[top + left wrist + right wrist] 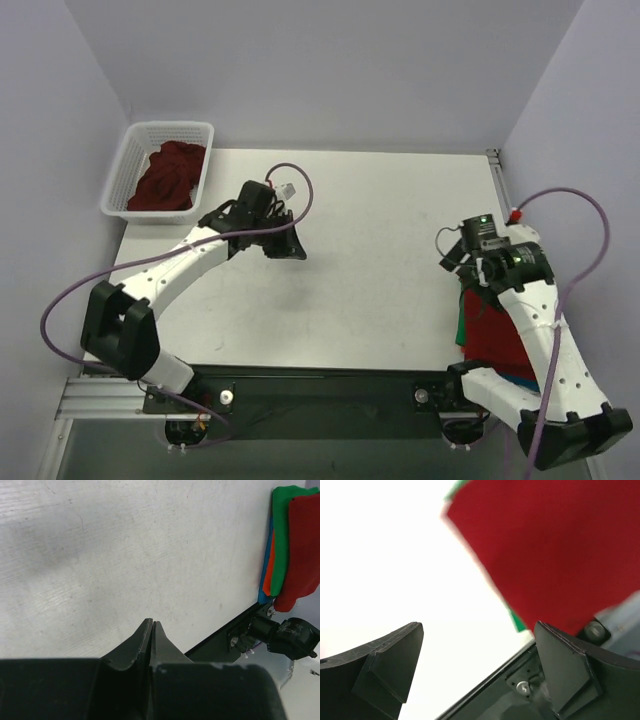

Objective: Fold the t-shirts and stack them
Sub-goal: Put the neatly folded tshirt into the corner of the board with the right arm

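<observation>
A stack of folded t-shirts [492,335] lies at the table's right front edge, partly under my right arm. The left wrist view shows its layers: deep red [302,545] on top, then green [281,520], orange [270,575] and blue [263,582]. More deep red t-shirts [168,177] lie crumpled in the basket. My right gripper [452,256] [479,626] hangs open and empty just left of the stack, with the red top shirt [555,545] beyond its fingers. Over the table's middle left, my left gripper [287,243] [152,623] is shut on nothing.
A white lattice basket [121,185] stands at the table's far left corner. The table's front edge with the black base rail [235,625] runs close to the stack. Purple cables [585,205] loop off both arms.
</observation>
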Robot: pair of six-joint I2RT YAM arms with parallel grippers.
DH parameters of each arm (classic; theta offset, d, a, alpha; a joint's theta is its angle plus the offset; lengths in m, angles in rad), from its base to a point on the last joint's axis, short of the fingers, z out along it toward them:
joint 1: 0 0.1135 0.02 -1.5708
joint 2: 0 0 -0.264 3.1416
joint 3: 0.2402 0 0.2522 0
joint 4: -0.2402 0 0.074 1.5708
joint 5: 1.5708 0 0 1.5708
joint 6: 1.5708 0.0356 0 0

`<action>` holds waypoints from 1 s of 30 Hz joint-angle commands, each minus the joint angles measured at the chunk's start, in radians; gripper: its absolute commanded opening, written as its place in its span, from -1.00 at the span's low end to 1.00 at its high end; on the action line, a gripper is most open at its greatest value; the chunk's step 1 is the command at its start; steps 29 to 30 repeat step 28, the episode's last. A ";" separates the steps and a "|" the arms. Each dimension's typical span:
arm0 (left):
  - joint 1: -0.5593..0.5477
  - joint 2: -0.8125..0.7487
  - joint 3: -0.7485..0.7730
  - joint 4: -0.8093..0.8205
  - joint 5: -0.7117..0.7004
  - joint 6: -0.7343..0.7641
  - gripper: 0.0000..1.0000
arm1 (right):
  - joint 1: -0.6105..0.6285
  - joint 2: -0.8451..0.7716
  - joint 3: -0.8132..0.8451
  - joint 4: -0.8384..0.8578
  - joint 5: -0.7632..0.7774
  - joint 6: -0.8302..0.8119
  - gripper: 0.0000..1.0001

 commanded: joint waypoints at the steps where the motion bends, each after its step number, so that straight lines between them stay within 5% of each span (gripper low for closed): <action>1: 0.002 -0.135 -0.046 0.000 -0.079 0.040 -0.84 | 0.231 0.067 0.001 0.103 0.105 0.052 1.00; 11: 0.008 -0.465 -0.296 0.008 -0.269 0.059 -0.70 | 0.765 0.244 -0.004 0.406 0.221 -0.051 1.00; 21: 0.008 -0.632 -0.422 -0.010 -0.321 0.051 -0.70 | 0.800 0.170 -0.218 0.594 0.146 -0.059 1.00; 30: 0.008 -0.646 -0.433 -0.001 -0.300 0.051 -0.69 | 0.799 0.106 -0.252 0.597 0.160 -0.050 1.00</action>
